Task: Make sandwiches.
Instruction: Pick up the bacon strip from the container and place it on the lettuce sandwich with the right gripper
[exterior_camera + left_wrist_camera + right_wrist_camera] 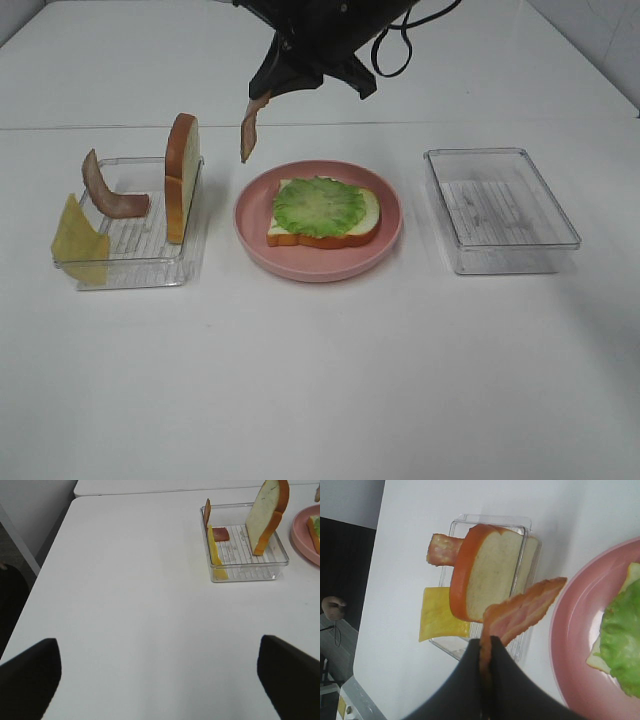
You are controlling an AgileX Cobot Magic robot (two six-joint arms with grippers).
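A bread slice [325,218] topped with a green lettuce leaf [320,205] lies on the pink plate [390,232] at the centre. My right gripper [262,92] is shut on a bacon strip [249,128] and holds it in the air between the left tray and the plate; in the right wrist view the strip [525,611] hangs from the shut fingertips [485,647]. The left clear tray [130,262] holds an upright bread slice [181,175], a second bacon strip [108,193] and a yellow cheese slice [78,240]. My left gripper [160,680] is open, far from the tray [245,572].
A second clear plastic tray [500,210] stands to the right of the plate, with nothing in it. The right arm's dark body and cables [340,30] hang over the back of the white table.
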